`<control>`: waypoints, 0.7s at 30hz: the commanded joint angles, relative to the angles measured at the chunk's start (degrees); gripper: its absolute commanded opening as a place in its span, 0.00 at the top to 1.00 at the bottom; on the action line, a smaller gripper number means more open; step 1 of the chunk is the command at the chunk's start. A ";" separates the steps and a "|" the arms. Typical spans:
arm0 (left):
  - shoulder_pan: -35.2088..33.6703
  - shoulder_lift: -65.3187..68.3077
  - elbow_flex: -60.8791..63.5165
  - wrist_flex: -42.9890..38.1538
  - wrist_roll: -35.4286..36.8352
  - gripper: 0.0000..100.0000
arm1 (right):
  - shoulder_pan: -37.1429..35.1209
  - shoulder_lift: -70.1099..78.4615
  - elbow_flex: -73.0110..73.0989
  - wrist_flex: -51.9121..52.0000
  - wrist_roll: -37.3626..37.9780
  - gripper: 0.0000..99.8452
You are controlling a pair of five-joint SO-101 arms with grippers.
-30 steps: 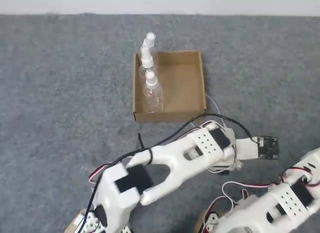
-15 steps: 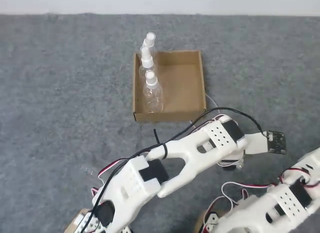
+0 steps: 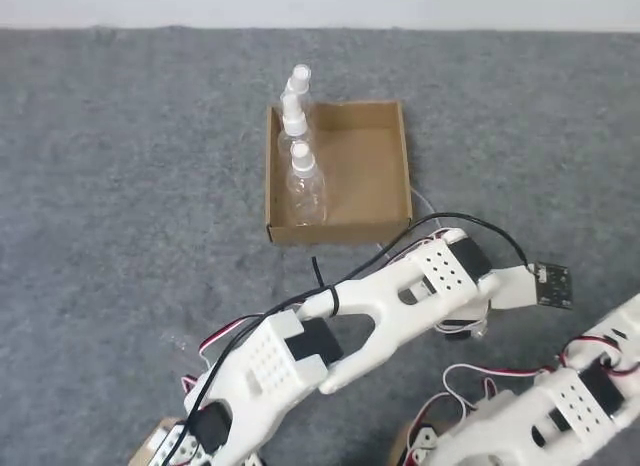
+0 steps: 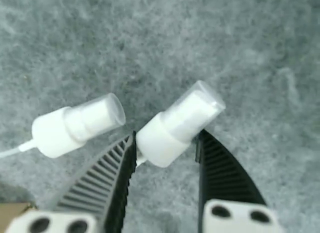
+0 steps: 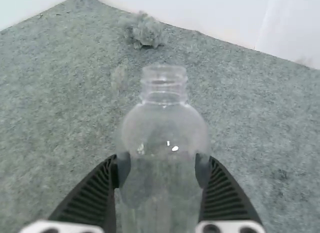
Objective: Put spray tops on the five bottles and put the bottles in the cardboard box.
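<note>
A: Left gripper (image 4: 165, 138) status?
B: Closing on a spray top (image 4: 176, 124). A second spray top (image 4: 75, 125) is seen just beside it on the carpet (image 4: 250, 43).
A: Right gripper (image 5: 162, 164)?
B: An uncapped bottle (image 5: 162, 138) is gripped by its body. Three topped bottles (image 3: 305, 186) are lined along the cardboard box (image 3: 335, 232) left wall.

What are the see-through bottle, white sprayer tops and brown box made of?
The clear uncapped bottle looks like glossy plastic: grey carpet shows through, with bright glints. The white spray tops seem smooth plastic, faintly shiny. The open brown box seems matte cardboard: dull, thin walls.
</note>
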State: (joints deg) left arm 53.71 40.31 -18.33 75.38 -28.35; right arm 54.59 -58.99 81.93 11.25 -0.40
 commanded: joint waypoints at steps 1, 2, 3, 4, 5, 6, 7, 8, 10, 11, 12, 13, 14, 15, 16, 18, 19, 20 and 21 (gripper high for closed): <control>0.09 -0.97 -3.12 0.79 -0.09 0.82 | 0.84 -2.59 -1.23 -1.54 1.23 0.94; 0.09 -0.97 -3.12 0.79 -0.09 0.83 | 0.84 -2.59 -1.23 -1.54 1.23 0.94; 0.09 -0.97 -3.12 0.88 -0.09 0.84 | 0.84 -2.59 -1.23 -1.54 1.23 0.94; 0.09 -0.97 -3.12 0.97 -0.09 0.86 | 0.84 -2.59 -1.23 -1.54 1.23 0.94; 0.09 -0.97 -3.03 0.97 -0.09 0.87 | 0.84 -2.59 -1.23 -1.54 1.23 0.94; 0.09 -0.97 -2.95 1.05 -0.09 0.87 | 0.84 -2.59 -1.23 -1.54 1.23 0.94; 0.09 -0.97 -2.95 1.14 -0.09 0.88 | 0.84 -2.59 -1.23 -1.45 1.23 0.94; 0.00 -0.97 -2.95 1.76 -0.09 0.88 | 0.84 -2.59 -1.23 -1.45 1.23 0.94; 0.00 -0.97 -3.03 3.52 -0.09 0.88 | 0.84 -2.59 -1.23 -1.45 1.23 0.94; 0.00 -1.05 -3.12 4.66 -0.09 0.88 | 0.84 -2.59 -1.23 -1.45 1.23 0.94; -0.09 -1.41 -3.21 5.71 -0.09 0.88 | 0.84 -2.59 -1.23 -1.45 1.23 0.94; -0.18 -1.58 -3.21 6.77 0.00 0.88 | 0.84 -2.59 -1.23 -1.45 1.23 0.94; -0.26 -1.58 -3.30 7.91 0.53 0.88 | 0.84 -2.59 -1.23 -1.45 1.23 0.94; -0.35 -1.58 -3.56 9.05 1.85 0.88 | 0.75 -2.59 -1.23 -1.36 1.23 0.94; -0.44 -1.49 -4.09 10.29 3.43 0.88 | 0.75 -2.59 -1.23 -1.36 1.23 0.94; -0.35 -1.41 -4.97 12.75 6.42 0.88 | 0.57 -2.59 -1.23 -1.27 1.23 0.94; -0.35 -1.58 -5.58 13.71 7.56 0.87 | 0.57 -2.59 -1.23 -1.19 1.23 0.94; -0.35 -1.58 -6.37 14.68 8.70 0.87 | 0.48 -2.59 -1.23 -1.10 1.23 0.94; -0.35 -1.58 -7.52 15.82 9.76 0.87 | 0.40 -2.59 -1.23 -1.10 1.23 0.94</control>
State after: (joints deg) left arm 53.63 40.31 -19.21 86.90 -23.16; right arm 54.59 -58.99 81.93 11.25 0.04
